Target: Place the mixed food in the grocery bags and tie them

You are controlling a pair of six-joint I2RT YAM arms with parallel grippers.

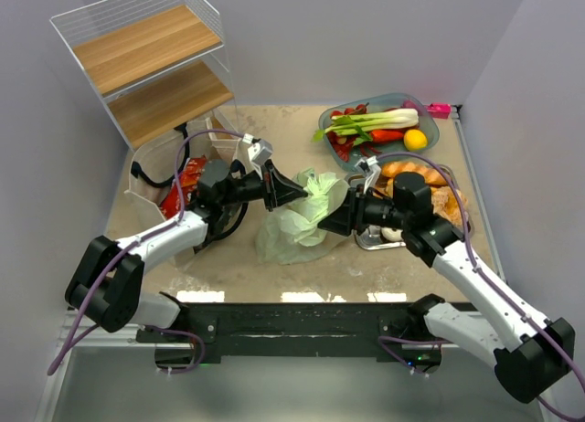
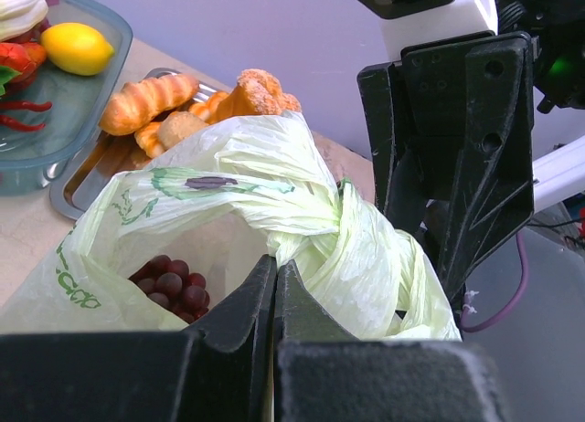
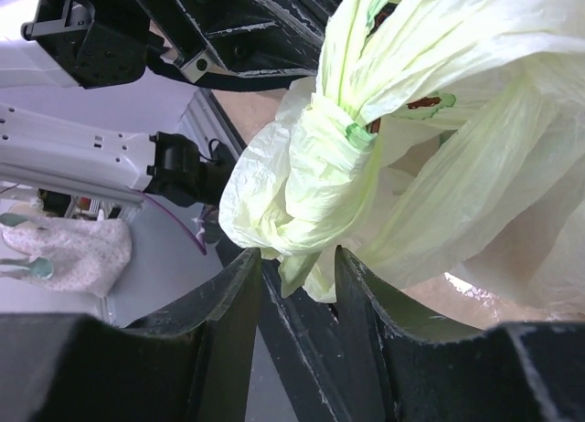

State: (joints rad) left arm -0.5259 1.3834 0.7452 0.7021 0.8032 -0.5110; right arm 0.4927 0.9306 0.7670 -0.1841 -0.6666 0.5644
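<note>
The table [image 1: 228,278] carries a wire shelf rack [image 1: 151,66] at its far left corner and a beige tote [image 1: 146,171] by its left edge, with red packets [image 1: 187,186] showing in it. The pale-green bag [image 1: 297,223] lies in the middle of the table, its neck twisted into a knot [image 3: 329,139] and dark grapes [image 2: 174,285] visible through an open gap below it. A clear tray [image 1: 428,107] at the far right corner holds a leek [image 1: 375,121] and a lemon [image 1: 415,139]; nearer along the right edge, a metal tray [image 1: 370,243] holds croissants [image 1: 416,171]. The left gripper [image 2: 275,271] is pressed fully together at the knot; whether it pinches film I cannot tell. The right gripper [image 3: 297,255] stands partly apart, astride a loose end of the bag.
</note>
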